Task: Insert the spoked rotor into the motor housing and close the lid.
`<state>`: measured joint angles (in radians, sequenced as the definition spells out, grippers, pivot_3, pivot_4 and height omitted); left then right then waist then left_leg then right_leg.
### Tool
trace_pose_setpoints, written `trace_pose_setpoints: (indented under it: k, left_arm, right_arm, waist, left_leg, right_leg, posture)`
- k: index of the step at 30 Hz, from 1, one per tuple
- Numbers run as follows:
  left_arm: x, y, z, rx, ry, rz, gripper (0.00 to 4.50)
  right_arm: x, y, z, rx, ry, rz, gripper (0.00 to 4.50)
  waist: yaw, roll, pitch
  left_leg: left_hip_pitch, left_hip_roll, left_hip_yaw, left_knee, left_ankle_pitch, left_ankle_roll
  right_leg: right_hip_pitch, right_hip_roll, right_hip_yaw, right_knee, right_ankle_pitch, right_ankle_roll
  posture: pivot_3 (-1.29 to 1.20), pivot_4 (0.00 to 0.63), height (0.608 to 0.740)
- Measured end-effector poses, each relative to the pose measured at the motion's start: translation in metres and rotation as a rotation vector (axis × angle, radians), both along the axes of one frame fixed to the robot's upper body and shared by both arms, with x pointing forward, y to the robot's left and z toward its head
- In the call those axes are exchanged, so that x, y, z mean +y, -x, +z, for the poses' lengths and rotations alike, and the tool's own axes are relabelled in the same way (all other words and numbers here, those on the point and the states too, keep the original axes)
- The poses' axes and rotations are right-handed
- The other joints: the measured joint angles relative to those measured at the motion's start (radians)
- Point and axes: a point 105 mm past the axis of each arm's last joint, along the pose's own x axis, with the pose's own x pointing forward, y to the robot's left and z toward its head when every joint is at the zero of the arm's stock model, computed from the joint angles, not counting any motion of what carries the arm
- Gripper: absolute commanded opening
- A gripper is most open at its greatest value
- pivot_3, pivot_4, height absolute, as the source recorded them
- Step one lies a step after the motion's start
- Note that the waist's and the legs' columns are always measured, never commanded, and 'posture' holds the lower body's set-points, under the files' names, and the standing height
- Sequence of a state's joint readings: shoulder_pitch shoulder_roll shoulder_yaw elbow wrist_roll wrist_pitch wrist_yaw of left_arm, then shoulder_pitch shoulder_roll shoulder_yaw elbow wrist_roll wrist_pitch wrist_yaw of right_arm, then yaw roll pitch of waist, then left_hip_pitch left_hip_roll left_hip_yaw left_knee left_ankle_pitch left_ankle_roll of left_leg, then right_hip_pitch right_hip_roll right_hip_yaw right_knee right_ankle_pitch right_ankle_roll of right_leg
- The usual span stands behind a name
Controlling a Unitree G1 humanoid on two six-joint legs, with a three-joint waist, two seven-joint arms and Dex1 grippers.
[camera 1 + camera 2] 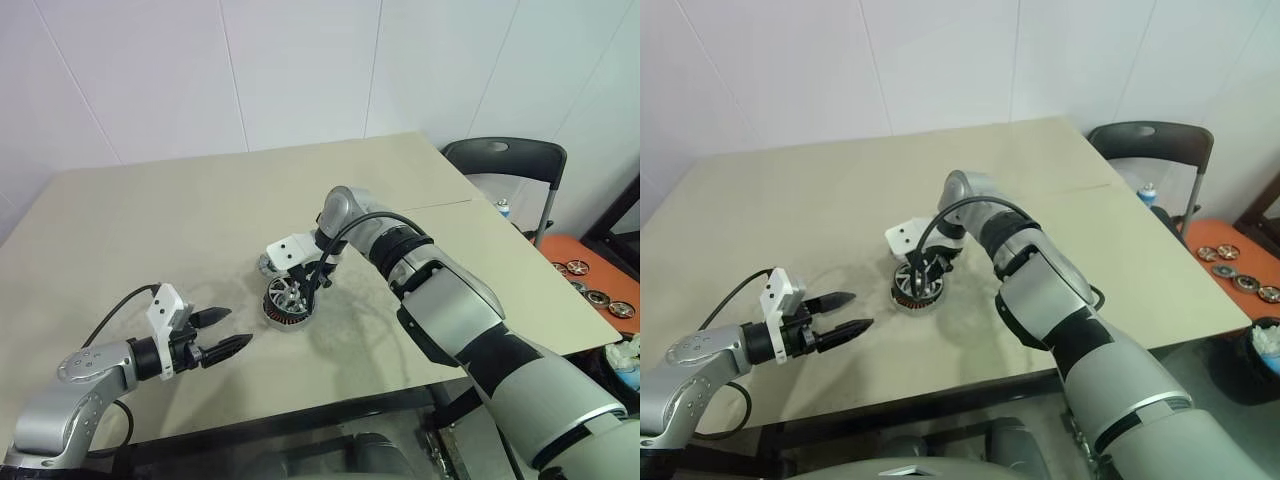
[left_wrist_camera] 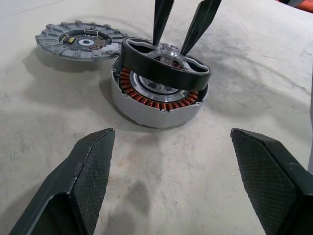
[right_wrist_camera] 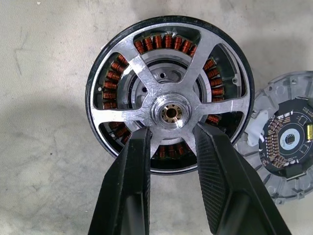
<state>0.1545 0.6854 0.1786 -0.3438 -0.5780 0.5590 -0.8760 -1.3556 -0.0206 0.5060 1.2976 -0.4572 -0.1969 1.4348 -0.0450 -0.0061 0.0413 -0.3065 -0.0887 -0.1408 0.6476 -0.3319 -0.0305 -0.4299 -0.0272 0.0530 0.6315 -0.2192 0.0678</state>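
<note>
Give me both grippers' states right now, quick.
Left gripper: open, holding nothing, off to the side of the parts.
Right gripper: shut on the spoked rotor, gripping one spoke, rotor tilted over the motor housing.

We're facing white panelled walls [image 1: 300, 70] beyond a beige worktop [image 1: 150, 230]. At two o'clock we spot a dark folding chair [image 1: 505, 160]; at three o'clock, an orange tray [image 1: 590, 280] of small parts.

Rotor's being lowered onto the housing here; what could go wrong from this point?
The spoked rotor sits tilted over the motor housing, so it might jam on the rim or scrape the copper windings. The right gripper pinches only one spoke, so the rotor may swing. The lid lies close beside and could get bumped.
</note>
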Motion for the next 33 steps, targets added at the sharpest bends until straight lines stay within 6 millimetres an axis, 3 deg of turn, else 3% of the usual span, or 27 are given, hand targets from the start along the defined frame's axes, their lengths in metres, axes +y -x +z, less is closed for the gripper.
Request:
trace_pose_setpoints:
  k: [4, 10, 16, 21, 28, 31, 33]
  left_arm:
    - [0.000, 0.000, 0.000, 0.000, -0.001, 0.002, 4.03]
    - [0.000, 0.000, 0.000, -0.001, -0.001, 0.004, 4.03]
    - [0.001, -0.001, -0.001, 0.004, 0.002, 0.010, 4.03]
    - [0.002, -0.002, -0.002, 0.002, 0.006, 0.013, 4.03]
    - [0.002, -0.003, -0.002, 0.001, 0.009, 0.015, 4.03]
    - [0.002, -0.002, -0.002, 0.002, 0.008, 0.015, 4.03]
    - [0.003, -0.002, -0.001, 0.001, 0.003, 0.016, 4.03]
  right_arm:
    - [0.001, 0.000, 0.000, -0.013, 0.000, 0.020, 0.97]
    - [-0.002, 0.002, -0.003, -0.015, 0.012, 0.056, 2.91]
    - [0.001, 0.011, 0.005, 0.083, -0.012, 0.064, 2.91]
    - [0.015, 0.015, 0.038, 0.066, -0.100, 0.148, 2.91]
    - [0.026, 0.013, 0.077, 0.084, -0.330, 0.109, 2.91]
    - [0.019, 0.012, 0.075, 0.100, -0.372, 0.077, 2.91]
    - [0.015, 0.012, 0.061, 0.146, -0.413, 0.007, 2.52]
  waist:
    - [0.000, 0.000, 0.000]
    - [0.000, 0.000, 0.000]
    - [-0.002, 0.000, 0.000]
    - [0.000, 0.000, 0.000]
    - [0.001, 0.000, 0.000]
    - [0.002, -0.001, 0.000]
    - [0.002, -0.001, 0.000]
  left_leg:
    - [0.000, 0.000, 0.000, 0.000, 0.000, 0.000]
    - [0.000, 0.000, 0.000, 0.000, 0.000, 0.000]
    - [0.000, 0.000, 0.000, 0.000, 0.000, 0.000]
    - [0.000, 0.000, 0.000, 0.000, 0.000, 0.000]
    - [0.000, 0.000, 0.000, 0.000, 0.000, 0.000]
    - [0.000, 0.000, 0.000, 0.000, 0.000, 0.000]
    - [0.000, 0.000, 0.000, 0.000, 0.000, 0.000]
  right_leg:
    - [0.000, 0.000, 0.000, 0.000, 0.000, 0.000]
    - [0.000, 0.000, 0.000, 0.000, 0.000, 0.000]
    - [0.000, 0.000, 0.000, 0.000, 0.000, 0.000]
    - [0.000, 0.000, 0.000, 0.000, 0.000, 0.000]
    - [0.000, 0.000, 0.000, -0.001, 0.000, 0.000]
    - [0.001, 0.000, 0.000, -0.001, 0.000, 0.000]
    - [0.001, -0.001, 0.000, -0.001, 0.000, 0.000]
  posture:
    - [0.00, 0.000, 0.740]
    - [0.00, 0.000, 0.740]
    - [0.00, 0.000, 0.740]
    - [0.00, 0.000, 0.740]
    - [0.00, 0.000, 0.740]
    - [0.00, 0.000, 0.740]
    - [0.00, 0.000, 0.740]
